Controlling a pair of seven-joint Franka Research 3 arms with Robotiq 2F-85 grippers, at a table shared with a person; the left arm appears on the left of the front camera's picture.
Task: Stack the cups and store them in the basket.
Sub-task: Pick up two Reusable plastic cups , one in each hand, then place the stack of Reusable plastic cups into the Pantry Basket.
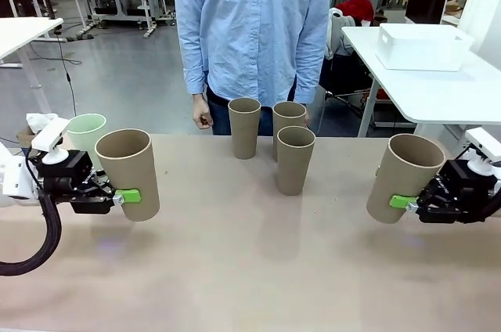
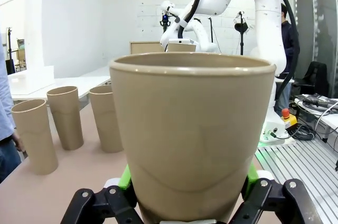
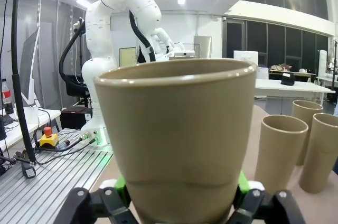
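Left end effector (image 1: pixel 129 196) is clamping a tan cup (image 1: pixel 129 167) low on its wall at the bench's (image 1: pixel 250 269) left end, while the right end effector (image 1: pixel 403 202) is gripping a second tan cup (image 1: pixel 403 175) the same way at the right end. Both cups are hanging mouth-up just above the bench, their long axes near upright and leaning slightly outward. The held pair is sitting well apart, and three tan cups (image 1: pixel 294 158) are standing upright between them toward the far middle, in front of a person (image 1: pixel 254 27). The right arm looks the nearer to that cluster. A mint-green cup (image 1: pixel 86 132) is standing just beyond the left end effector. The white basket (image 1: pixel 423 46) is resting on a side table (image 1: pixel 438 89) far right, well apart from every cup.
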